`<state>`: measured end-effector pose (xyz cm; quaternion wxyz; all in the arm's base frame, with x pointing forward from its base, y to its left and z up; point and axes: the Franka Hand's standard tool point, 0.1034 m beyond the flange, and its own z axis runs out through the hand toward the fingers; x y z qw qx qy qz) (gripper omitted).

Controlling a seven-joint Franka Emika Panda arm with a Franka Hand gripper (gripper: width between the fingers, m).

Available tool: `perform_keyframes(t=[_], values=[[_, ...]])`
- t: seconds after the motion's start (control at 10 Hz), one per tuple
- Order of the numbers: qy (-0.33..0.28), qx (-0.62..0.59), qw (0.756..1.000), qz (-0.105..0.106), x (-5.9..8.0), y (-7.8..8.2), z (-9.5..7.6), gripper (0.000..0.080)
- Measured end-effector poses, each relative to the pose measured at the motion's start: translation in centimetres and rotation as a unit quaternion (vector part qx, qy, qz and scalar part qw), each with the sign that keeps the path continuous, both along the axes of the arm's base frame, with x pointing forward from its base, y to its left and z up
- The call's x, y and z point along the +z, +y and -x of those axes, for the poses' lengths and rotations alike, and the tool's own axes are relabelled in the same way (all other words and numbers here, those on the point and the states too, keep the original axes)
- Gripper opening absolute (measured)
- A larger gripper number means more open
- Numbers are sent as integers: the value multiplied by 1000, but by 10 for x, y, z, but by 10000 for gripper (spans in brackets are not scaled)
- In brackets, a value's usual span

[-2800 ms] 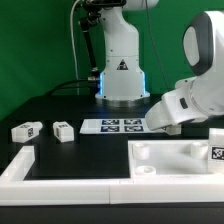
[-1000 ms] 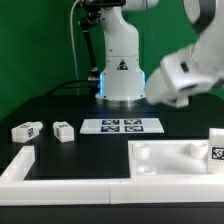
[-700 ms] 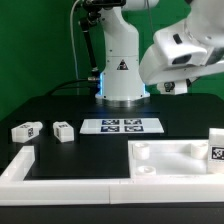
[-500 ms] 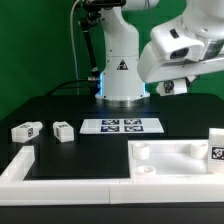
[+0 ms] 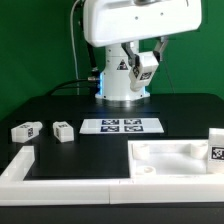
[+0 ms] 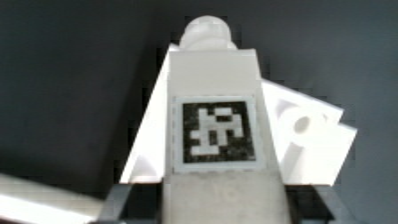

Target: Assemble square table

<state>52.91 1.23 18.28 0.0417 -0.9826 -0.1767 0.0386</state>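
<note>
The white square tabletop [image 5: 180, 160] lies at the front on the exterior view's right, with raised round corner sockets. My gripper [image 5: 148, 62] hangs high above the table's middle, in front of the robot base, shut on a white tagged leg [image 5: 146, 59]. In the wrist view that leg [image 6: 217, 110] stands out long between my jaws, tag facing the camera, with my gripper [image 6: 217, 205] clamped on its near end. Part of the tabletop [image 6: 313, 140] shows behind it. Two loose legs [image 5: 25, 130] [image 5: 63, 130] lie on the exterior view's left. Another leg [image 5: 215, 143] stands at the tabletop's right edge.
The marker board [image 5: 122, 125] lies flat mid-table in front of the robot base [image 5: 122, 80]. Long white border rails [image 5: 20, 165] run along the front left and the front edge [image 5: 70, 190]. A green backdrop stands behind.
My arm has risen from low beside the tabletop on the right and swung up and left over the table's middle, carrying the leg. The other parts have not moved.
</note>
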Motion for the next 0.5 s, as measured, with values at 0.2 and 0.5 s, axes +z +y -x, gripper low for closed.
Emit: perform_keyframes(t=[0.2, 0.5], values=[[-61, -6, 998, -13, -1, -3, -2, 291], [-172, -27, 984, -27, -13, -6, -13, 291]])
